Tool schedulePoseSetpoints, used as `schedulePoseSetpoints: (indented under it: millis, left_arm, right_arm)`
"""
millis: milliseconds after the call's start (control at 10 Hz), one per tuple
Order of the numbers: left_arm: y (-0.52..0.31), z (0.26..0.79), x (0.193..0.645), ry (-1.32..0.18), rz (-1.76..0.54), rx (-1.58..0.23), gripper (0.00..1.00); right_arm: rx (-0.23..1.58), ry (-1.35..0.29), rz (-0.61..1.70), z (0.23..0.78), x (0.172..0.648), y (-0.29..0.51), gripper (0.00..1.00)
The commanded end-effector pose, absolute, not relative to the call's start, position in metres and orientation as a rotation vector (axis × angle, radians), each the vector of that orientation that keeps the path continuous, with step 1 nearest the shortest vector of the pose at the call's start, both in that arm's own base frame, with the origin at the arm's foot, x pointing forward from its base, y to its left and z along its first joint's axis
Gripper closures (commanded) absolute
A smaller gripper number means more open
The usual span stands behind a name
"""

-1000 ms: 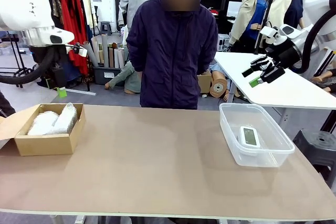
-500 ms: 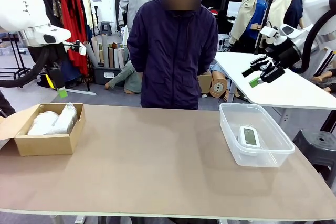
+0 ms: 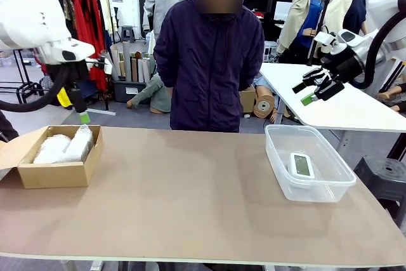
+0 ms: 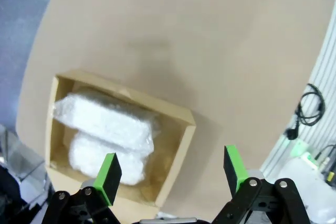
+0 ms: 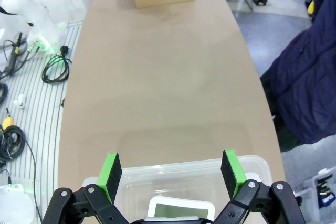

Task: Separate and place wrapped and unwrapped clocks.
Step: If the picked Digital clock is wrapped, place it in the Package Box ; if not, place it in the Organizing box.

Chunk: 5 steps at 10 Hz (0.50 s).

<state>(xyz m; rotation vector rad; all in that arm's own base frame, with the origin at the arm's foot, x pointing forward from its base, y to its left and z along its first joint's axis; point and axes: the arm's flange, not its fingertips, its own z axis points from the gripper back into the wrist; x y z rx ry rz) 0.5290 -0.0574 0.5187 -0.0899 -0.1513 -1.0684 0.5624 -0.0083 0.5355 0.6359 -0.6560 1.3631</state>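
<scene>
Progress: sorting looked complete | wrapped clocks [image 3: 63,146] lay in cardboard box [image 3: 54,172], left of frame | unwrapped clock [image 3: 301,165] lay in clear tub [image 3: 309,190], right of frame | left gripper [image 3: 75,107] hovered above box, spread, empty | right gripper [image 3: 312,91] raised upper right, spread, empty
</scene>
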Motion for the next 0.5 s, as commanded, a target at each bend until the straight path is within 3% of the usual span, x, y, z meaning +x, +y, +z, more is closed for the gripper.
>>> schedulePoseSetpoints:
  millis: [0,400]
  left_arm:
    - [-0.0619,0.5063,0.5313,-0.215,-1.250,-0.127,0.00]
    - [-0.0564,0.5050,0.5314,-0.368,-1.704,-0.246,0.00]
  right_arm:
    - [0.608,-0.658,1.385,0.5341,0.5595,-0.0080,0.00]
    - [0.608,-0.658,1.385,0.5341,0.5595,-0.0080,0.00]
